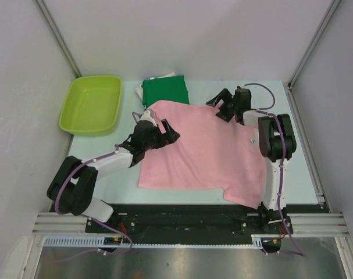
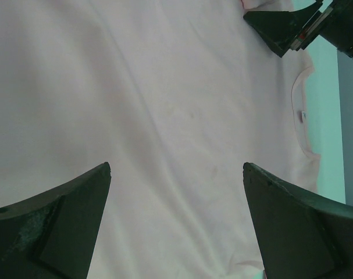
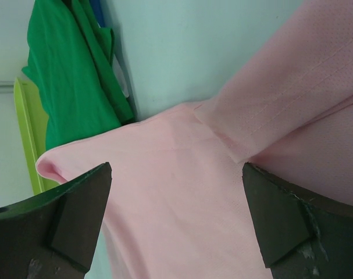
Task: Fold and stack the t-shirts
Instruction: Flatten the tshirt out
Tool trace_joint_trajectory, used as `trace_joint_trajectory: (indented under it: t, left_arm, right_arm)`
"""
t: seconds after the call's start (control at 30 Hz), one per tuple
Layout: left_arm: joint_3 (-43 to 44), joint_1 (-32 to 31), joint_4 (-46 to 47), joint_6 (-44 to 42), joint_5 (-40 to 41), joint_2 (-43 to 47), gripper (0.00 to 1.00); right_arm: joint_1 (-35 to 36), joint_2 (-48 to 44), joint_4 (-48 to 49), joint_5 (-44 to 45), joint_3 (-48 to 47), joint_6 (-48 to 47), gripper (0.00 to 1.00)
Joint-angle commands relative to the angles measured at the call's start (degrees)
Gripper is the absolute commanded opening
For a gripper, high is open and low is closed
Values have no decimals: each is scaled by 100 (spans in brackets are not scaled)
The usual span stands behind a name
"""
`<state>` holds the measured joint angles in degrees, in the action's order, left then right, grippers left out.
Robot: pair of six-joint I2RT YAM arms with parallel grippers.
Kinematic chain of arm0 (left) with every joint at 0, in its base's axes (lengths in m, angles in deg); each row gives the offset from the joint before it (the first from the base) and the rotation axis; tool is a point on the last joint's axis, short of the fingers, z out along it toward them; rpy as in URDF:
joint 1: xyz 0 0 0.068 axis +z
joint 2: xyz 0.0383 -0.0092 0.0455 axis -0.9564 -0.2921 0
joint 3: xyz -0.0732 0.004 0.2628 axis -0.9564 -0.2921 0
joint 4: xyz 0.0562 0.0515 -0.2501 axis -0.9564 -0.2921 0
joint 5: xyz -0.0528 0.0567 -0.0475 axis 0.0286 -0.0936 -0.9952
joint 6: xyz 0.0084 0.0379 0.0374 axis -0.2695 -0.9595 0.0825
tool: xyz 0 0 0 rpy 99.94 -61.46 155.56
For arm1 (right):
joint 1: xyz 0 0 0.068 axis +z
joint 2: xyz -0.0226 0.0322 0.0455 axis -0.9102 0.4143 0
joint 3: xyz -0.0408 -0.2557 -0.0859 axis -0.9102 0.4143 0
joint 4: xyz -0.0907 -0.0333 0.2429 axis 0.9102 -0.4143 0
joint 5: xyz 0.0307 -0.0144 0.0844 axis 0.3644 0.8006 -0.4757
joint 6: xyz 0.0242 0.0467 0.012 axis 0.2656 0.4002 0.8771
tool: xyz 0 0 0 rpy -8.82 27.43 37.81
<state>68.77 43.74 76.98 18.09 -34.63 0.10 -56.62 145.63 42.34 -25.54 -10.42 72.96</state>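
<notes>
A light pink t-shirt (image 1: 205, 152) lies spread flat in the middle of the table, neck to the right, with a small neck label (image 2: 302, 116). My left gripper (image 1: 171, 131) is open over its far left part; pink cloth fills the space between the jaws in the left wrist view (image 2: 176, 174). My right gripper (image 1: 218, 108) is open over the shirt's far edge, beside the sleeve (image 3: 292, 81) that lies turned over on the cloth. A folded dark green shirt (image 1: 166, 91) lies behind the pink one, with a blue sliver (image 3: 97, 11) and a white edge (image 1: 159, 77) under it.
A lime green plastic tub (image 1: 92, 104) stands at the back left and also shows in the right wrist view (image 3: 24, 128). The pale green table top (image 1: 121, 180) shows left of the pink shirt. White walls enclose the table on three sides.
</notes>
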Motion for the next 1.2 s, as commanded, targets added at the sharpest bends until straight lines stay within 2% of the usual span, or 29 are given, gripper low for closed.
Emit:
trace_joint_trajectory:
  t: [0.0,0.27,0.5,0.83,0.97,1.07,1.17]
  left_arm:
    - [-102,-166,305,114,191,-57,100]
    - [-216,-315,436,167,191,-276,100]
    - [-234,-386,525,167,191,-391,100]
    - [-234,-403,577,26,191,-514,100]
    - [-216,-421,586,-9,191,-549,100]
    - [-225,-421,560,-35,200,-514,100]
    - [-313,-447,516,-44,356,-321,100]
  right_arm:
    - [-29,149,293,10,-126,158,99]
    - [-64,264,267,150,-319,124,100]
    - [-73,536,74,238,-969,9,100]
    - [5,1282,284,116,-2533,-52,100]
    - [111,1748,407,27,-3491,-228,100]
    - [138,1592,820,-26,-3449,-254,100]
    - [155,969,1618,334,-2380,-473,100]
